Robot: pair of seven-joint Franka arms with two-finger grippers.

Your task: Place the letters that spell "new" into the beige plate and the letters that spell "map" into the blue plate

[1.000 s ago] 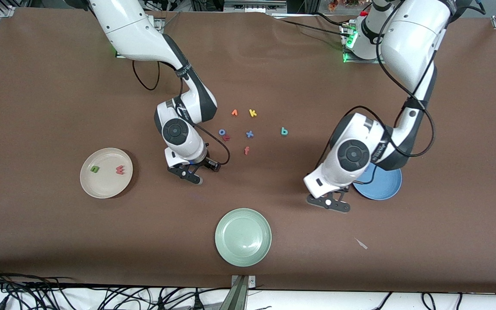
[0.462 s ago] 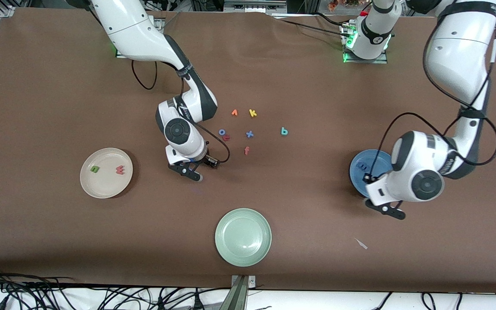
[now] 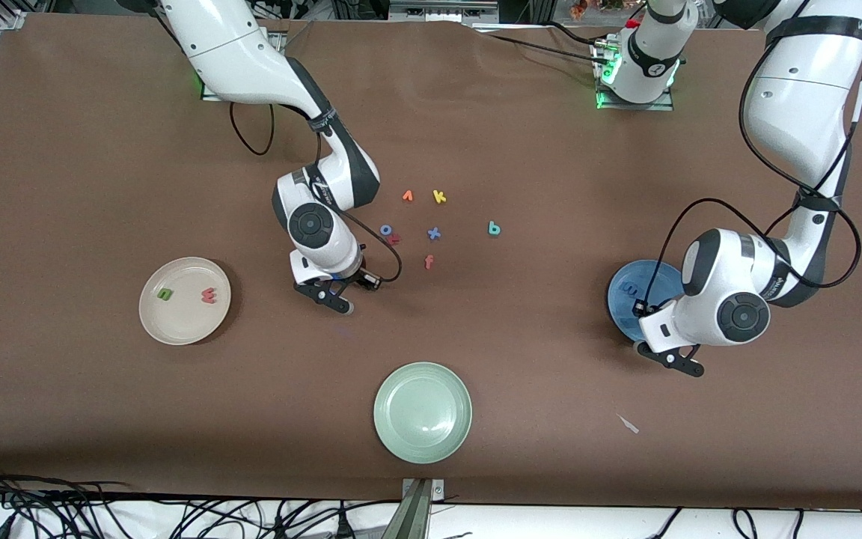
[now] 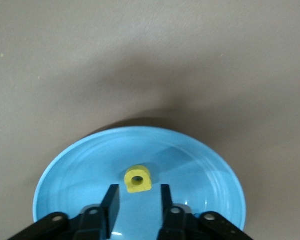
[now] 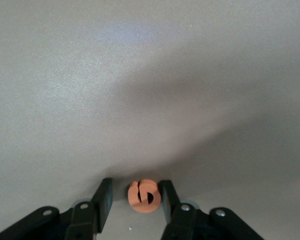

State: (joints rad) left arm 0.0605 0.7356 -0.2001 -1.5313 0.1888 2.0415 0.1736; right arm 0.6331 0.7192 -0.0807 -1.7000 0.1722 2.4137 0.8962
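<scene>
An orange e [image 5: 144, 196] lies on the brown table between the fingers of my right gripper [image 5: 136, 185] [image 3: 330, 296]. It touches one finger, and a gap shows at the other. My left gripper [image 4: 138, 192] [image 3: 674, 359] hangs open over the blue plate [image 4: 70, 165] [image 3: 625, 311]. The yellow a [image 4: 138, 180] lies in that plate just past its fingertips, and the blue m [image 3: 631, 287] lies there too. The beige plate [image 3: 176, 322] holds the green n [image 3: 164, 295] and the red w [image 3: 209, 296]. The teal p [image 3: 494, 228] lies on the table.
Mid-table lie an orange v [image 3: 407, 196], yellow k [image 3: 439, 197], blue o [image 3: 385, 230] with a red letter [image 3: 393, 239] beside it, blue x [image 3: 434, 233] and red f [image 3: 429, 262]. A pale green plate [image 3: 422, 412] sits nearest the front camera. A white scrap [image 3: 628, 424] lies near it.
My left arm swung toward its own end of the table to over the blue plate, and its fingers have opened. My right gripper's fingers have narrowed around the e.
</scene>
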